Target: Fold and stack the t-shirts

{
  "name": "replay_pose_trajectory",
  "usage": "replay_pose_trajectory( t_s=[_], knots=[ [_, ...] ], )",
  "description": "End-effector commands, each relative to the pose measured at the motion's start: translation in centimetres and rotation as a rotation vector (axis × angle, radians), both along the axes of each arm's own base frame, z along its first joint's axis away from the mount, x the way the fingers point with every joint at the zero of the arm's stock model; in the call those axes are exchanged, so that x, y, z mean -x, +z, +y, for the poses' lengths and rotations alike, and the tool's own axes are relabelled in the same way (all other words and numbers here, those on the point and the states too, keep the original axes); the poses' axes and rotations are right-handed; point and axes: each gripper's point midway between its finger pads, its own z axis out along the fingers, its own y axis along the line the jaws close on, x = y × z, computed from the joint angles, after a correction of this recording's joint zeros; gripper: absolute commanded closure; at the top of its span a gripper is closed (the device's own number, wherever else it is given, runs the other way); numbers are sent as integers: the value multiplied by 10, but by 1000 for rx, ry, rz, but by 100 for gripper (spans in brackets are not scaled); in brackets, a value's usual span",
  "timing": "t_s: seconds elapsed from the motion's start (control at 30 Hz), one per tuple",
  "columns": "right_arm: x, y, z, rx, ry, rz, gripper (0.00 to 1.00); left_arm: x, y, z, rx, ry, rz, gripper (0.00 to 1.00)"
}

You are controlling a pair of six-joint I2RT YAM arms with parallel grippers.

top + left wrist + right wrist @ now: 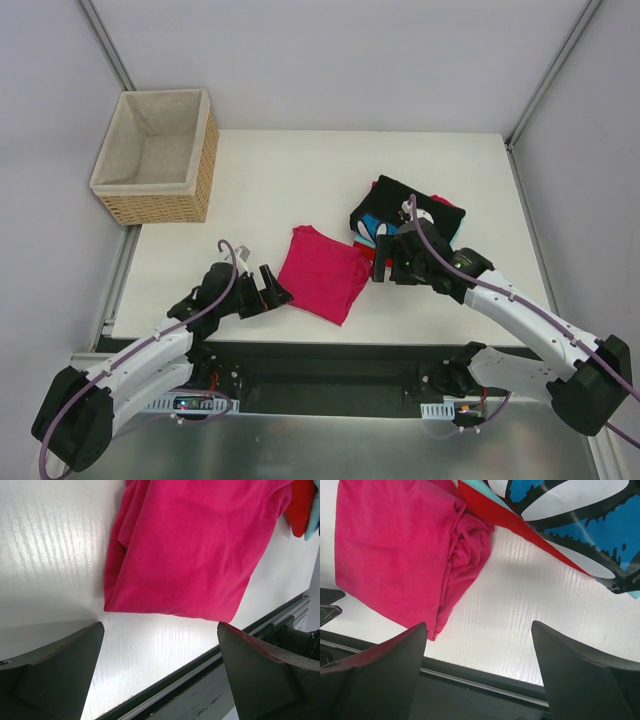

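Look for the pink shirt [322,272] in the middle of the table [250,180], near the front edge. Lies folded into a flat packet, with one bunchy, lumpy side showing in the right wrist view. Sits between the two grippers.

Just to its right, find the pile [405,215] of folded shirts. Has the black shirt [395,192] on top, with the blue shirt [615,525] and the red shirt [520,525] peeking out under it. Seems to touch the pink shirt at the red edge, but hard to be sure.

Check the left gripper [272,290]: fingers wide apart, nothing in them, just left of the pink shirt. Check the right gripper [385,263] too: also wide apart and holding nothing, raised over the table between the pink shirt and the pile.

Think of the pink shirt as soft, light and floppy. Will likely sag and fall open if picked up by one corner. Might also slide a bit on the smooth table. Best to pinch it at two thick folded edges, one on each side, catching all the layers at once. Then lift it flat and lay it on the pile. Watch the lumpy side, since loose cloth there could slip out.

Leave the basket [155,155] at the far left alone.
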Motion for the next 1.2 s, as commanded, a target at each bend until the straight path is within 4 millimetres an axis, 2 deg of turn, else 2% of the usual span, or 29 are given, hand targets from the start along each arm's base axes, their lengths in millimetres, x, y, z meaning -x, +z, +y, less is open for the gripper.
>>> replay_pose_trajectory(
  t_s=[0.0,0.2,0.4,0.53,0.6,0.63,0.7,0.73,0.83,0.93,1.0,1.07,1.13,1.17],
  knots=[
    [-4,7,3,-22,-2,-33,11,6,-25,12,-42,58,69,1],
    [-3,4,1,-12,-2,-34,11,-3,-32,12,-61,72,59,1],
    [-1,0,-3,-1,-12,-37,11,-4,-50,16,-94,98,94,2],
    [-2,-7,1,-23,-15,-28,11,-2,-60,17,-109,101,123,9],
    [-2,-18,6,-44,-17,-23,11,-3,-60,17,-106,105,124,16],
    [-1,-23,10,-59,-7,-14,11,-3,-62,17,-108,108,129,28],
    [-3,-34,16,-87,-4,-13,11,-3,-62,17,-111,106,130,40],
    [-3,-36,19,-103,4,-11,11,-3,-63,17,-113,106,133,50],
    [-7,-41,30,-151,30,-37,11,-2,-63,18,-120,104,134,61],
    [-12,-45,36,-180,42,-66,11,-3,-64,20,-129,106,133,79],
    [-17,-43,42,-203,49,-95,11,-3,-64,20,-131,106,133,100],
    [-18,-51,44,-203,54,-88,11,-3,-66,21,-135,108,139,100],
    [-24,-50,51,-231,59,-113,11,-1,-67,20,-131,103,144,100],
    [-24,-59,52,-222,63,-101,11,-2,-67,20,-129,103,142,100]
  ],
)
